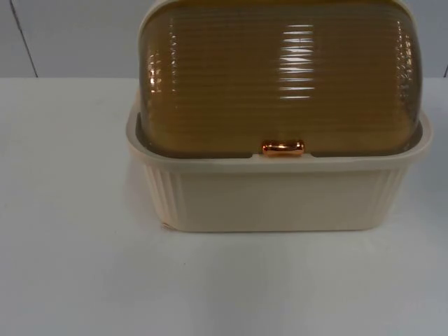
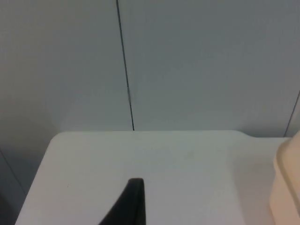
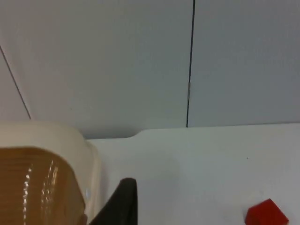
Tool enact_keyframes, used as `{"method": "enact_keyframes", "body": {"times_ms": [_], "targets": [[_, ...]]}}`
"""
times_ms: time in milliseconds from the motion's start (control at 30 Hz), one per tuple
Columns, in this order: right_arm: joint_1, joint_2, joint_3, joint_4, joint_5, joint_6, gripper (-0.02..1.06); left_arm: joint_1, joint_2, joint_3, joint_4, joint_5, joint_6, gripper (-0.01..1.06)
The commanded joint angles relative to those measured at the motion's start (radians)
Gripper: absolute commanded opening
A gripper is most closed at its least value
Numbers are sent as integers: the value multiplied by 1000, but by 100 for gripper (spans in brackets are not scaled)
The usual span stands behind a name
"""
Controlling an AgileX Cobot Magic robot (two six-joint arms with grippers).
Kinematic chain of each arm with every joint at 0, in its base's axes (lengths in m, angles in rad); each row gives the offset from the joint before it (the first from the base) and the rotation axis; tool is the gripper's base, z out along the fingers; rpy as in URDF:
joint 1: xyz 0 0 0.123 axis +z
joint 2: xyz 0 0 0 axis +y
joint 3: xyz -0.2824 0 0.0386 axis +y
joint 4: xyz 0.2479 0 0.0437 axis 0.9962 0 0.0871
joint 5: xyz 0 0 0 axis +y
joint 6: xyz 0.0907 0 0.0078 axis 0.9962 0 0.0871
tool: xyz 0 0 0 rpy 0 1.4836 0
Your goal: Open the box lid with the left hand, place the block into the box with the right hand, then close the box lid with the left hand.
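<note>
Squarely on the white counter (image 1: 70, 266) stands the cream box (image 1: 280, 199), its ribbed walls facing the top camera and its back close to the grey partition wall (image 1: 70, 35). No brand, label or writing can be read on it. Its domed, ribbed amber lid (image 1: 280, 77) is down and sits inside the box's rim, with a small copper-coloured handle (image 1: 283, 148) at the middle of the lid's front edge; what the box holds cannot be made out through the lid.

From the left wrist, a black fingertip (image 2: 129, 201) of the left hand hangs over bare counter, with a cream corner of the box off to one side and apart from it. Whether this hand is released or clenched cannot be told.

From the right wrist, a black fingertip (image 3: 119, 201) of the right hand stands just beside the box's rounded end, where the amber lid shows again. The red block (image 3: 266, 213) lies on the counter, well apart from the box and clear of that fingertip. This hand's state cannot be told either.
</note>
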Motion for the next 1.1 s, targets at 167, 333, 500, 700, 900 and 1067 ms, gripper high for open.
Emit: {"method": "enact_keyframes", "body": {"times_ms": [167,333,500,700,900,1067], "targets": [[-5,93,-27,-7,-60,41,105,-2,84,-38,0,-45,-4,102],[-5,143,-27,-29,-67,41,105,-2,137,-82,-12,-45,-4,102],[-5,141,-27,-108,-49,43,105,-4,184,-105,-12,-50,-4,102],[-5,141,-27,-128,-30,48,105,-19,243,-105,-55,-65,11,102],[-5,141,-27,-131,-30,50,105,-229,325,-105,-49,-60,145,102],[-5,141,-27,-131,-30,50,105,-453,422,-105,10,-60,263,102]]}}
